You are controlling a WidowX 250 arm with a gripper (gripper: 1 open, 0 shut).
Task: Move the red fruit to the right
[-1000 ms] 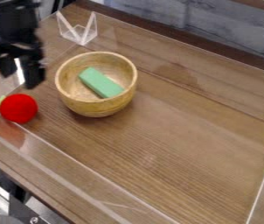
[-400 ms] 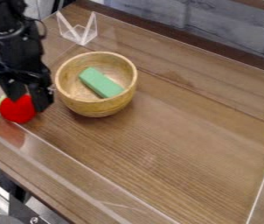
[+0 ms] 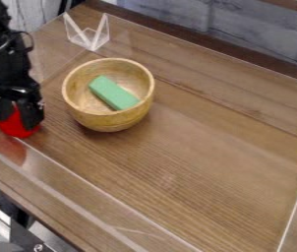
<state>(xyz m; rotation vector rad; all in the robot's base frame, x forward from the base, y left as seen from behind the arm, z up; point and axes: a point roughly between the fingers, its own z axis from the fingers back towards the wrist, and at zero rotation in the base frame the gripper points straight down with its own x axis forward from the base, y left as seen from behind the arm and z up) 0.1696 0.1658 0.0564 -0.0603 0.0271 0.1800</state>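
Straddling step: we judge that we are now setting the gripper [image 3: 16, 115] around the red fruit [image 3: 20, 124], before any closing.
Fruit: it lies to the left of the wooden bowl [image 3: 108, 94], near the table's edge, and the gripper partly hides it.
Gripper: we have its fingers wide open; they are over and beside the fruit, and it is not gripped. Whether they touch it, we cannot tell.
Centring: we should keep the fruit in the middle between the fingers, so that one finger does not push it away.
Depth: we should go low enough to hold the fruit at its widest part, without pressing on the table [image 3: 198, 148].
Closing: we should close slowly and evenly, because a round thing can roll.
Bowl: after the grip, we should lift clear of its rim, or pass in front of it, when going right.
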